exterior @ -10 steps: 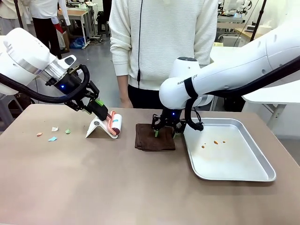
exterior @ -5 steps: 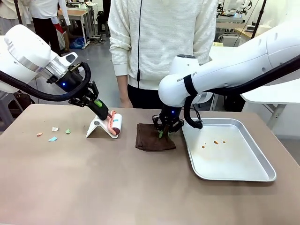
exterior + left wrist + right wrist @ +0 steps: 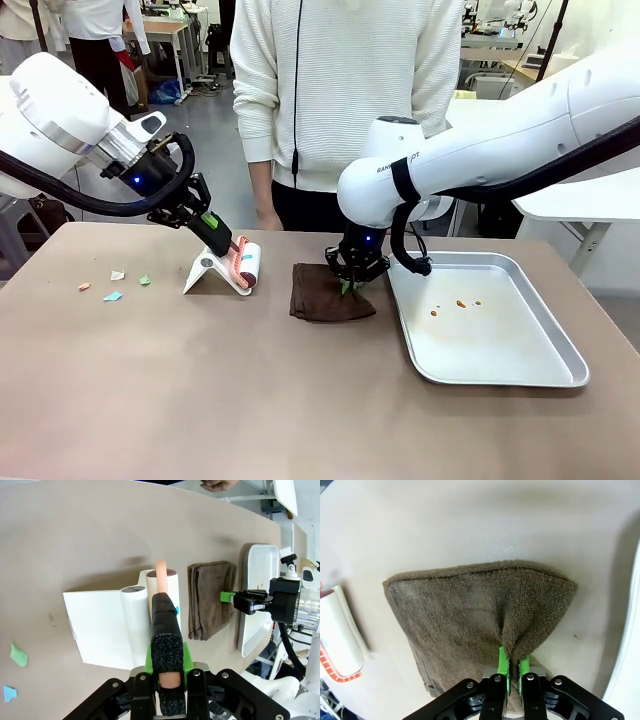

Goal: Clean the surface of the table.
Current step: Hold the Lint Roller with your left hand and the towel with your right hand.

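The brown-taupe table (image 3: 250, 400) holds a folded dark brown cloth (image 3: 322, 298) at its middle and small paper scraps (image 3: 113, 285) at the far left. My right gripper (image 3: 350, 284) points down, shut on a pinched fold at the cloth's right edge. The right wrist view shows the green pads (image 3: 504, 661) squeezing that fold of cloth (image 3: 465, 605). My left gripper (image 3: 222, 243) is shut on the pink handle (image 3: 160, 571) of a lint roller (image 3: 247, 266) resting in a white stand (image 3: 203, 272). In the left wrist view, my left gripper (image 3: 162, 600) clamps the handle above the stand (image 3: 105, 625).
A shiny metal tray (image 3: 520, 375) lies right of the cloth, with a few small crumbs (image 3: 460, 303) in it. A person in a white sweater stands at the far edge. The near half of the table is bare.
The left gripper closed on the roller's handle. The right gripper closed on the cloth's right edge, bunching up a fold. Both arms otherwise stayed nearly still.
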{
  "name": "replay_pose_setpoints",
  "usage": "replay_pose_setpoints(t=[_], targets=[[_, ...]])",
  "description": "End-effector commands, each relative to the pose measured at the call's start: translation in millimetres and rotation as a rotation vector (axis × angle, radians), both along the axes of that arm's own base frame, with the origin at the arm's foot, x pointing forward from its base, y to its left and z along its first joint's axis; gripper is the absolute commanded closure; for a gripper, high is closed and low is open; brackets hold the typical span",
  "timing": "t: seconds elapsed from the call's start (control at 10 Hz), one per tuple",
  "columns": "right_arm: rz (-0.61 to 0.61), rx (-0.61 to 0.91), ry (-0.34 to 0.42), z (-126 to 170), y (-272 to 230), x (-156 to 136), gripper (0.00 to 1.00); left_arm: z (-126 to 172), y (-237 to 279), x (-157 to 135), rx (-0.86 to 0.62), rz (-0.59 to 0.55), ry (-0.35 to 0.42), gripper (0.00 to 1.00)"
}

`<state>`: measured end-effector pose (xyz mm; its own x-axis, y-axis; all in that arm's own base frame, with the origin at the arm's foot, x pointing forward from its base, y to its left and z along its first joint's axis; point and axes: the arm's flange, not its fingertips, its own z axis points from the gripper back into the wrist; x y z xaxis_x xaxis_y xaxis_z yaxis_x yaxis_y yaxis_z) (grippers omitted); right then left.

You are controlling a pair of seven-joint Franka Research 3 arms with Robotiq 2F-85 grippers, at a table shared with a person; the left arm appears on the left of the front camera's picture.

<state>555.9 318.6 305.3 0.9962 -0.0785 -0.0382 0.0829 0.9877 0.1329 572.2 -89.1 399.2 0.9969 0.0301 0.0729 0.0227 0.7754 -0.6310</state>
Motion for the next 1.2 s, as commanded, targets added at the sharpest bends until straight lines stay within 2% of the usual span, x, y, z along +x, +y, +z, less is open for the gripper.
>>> replay_pose_setpoints(t=[0.0, 0.2, 0.4, 0.7, 1.0, 1.1], targets=[[-0.039, 0.003, 0.03, -16, -3, 4, 1.0, 6, -3, -6, -0.019, 0.003, -0.036, 1.0], [-0.079, 0.089, 0.045, -11, -14, 6, 1.0, 11, -1, -15, -0.085, -0.007, -0.065, 1.0], [-0.145, 0.268, 0.086, -6, -29, 10, 1.0, 14, 3, -19, -0.14, -0.036, -0.057, 1.0], [-0.192, 0.566, 0.102, 8, -56, 8, 1.0, 23, 14, -27, -0.293, 0.012, -0.068, 1.0], [-0.113, 0.827, 0.129, 33, -91, -9, 1.0, 39, 40, -48, -0.406, -0.005, -0.046, 1.0], [-0.09, 0.968, 0.124, 44, -106, -21, 1.0, 48, 53, -62, -0.454, -0.014, 0.017, 1.0]])
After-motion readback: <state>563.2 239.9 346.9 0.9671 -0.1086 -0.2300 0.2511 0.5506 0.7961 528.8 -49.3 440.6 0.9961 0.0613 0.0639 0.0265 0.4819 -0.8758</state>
